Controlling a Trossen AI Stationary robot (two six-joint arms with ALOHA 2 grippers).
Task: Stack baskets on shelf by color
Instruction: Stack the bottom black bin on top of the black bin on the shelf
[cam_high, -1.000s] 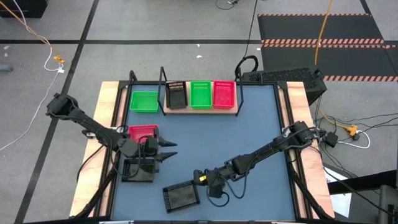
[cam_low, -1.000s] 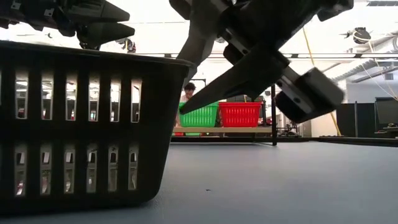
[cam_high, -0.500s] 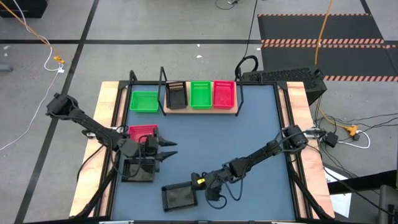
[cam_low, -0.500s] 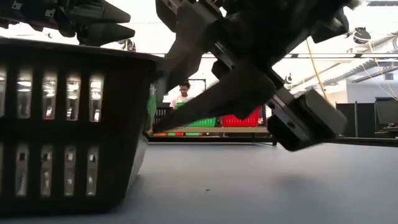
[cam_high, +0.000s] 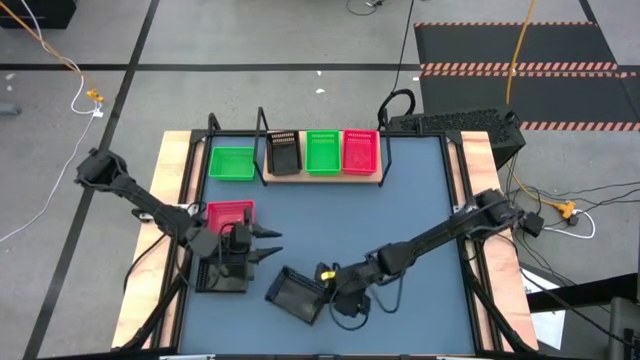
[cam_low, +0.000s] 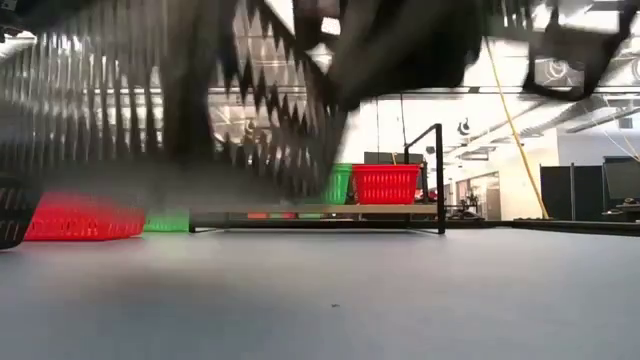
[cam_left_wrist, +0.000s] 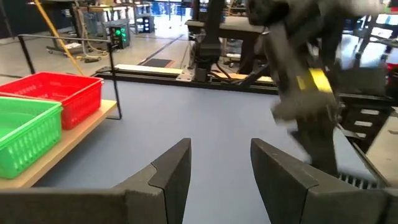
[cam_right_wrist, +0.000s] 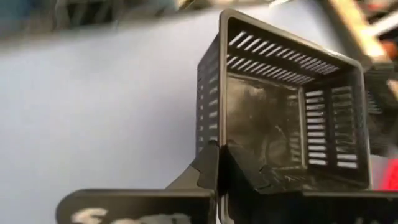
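The right gripper (cam_high: 318, 290) is down near the front of the table (cam_high: 400, 220), clamped tight on the rim of a black basket (cam_high: 295, 296). In the right wrist view the two fingers (cam_right_wrist: 214, 168) are pinched together over the near wall of that basket (cam_right_wrist: 280, 124), and you look straight into its mesh sides and floor. From above, the basket sits skewed, turned at an angle to the table edges. In the low view it's a big dark blur (cam_low: 180, 100) filling the upper left, and its underside looks clear of the tabletop there, so it seems to be lifted.

The left gripper (cam_high: 268, 244) hangs over the left side of the table with its jaws wide and nothing between them. It's right above another black basket (cam_high: 222, 273), just in front of a pink-red basket (cam_high: 230, 213). The left wrist view shows both fingers (cam_left_wrist: 171, 171) spread apart, with the right arm and its yellow tag beyond them.

The shelf (cam_high: 322, 178) is at the back of the table and carries three baskets in a row: a black one (cam_high: 284, 152), a green one (cam_high: 322, 151) and a pink-red one (cam_high: 360, 151). Another green basket (cam_high: 232, 163) sits on the table just left of the shelf, beside its wire upright.
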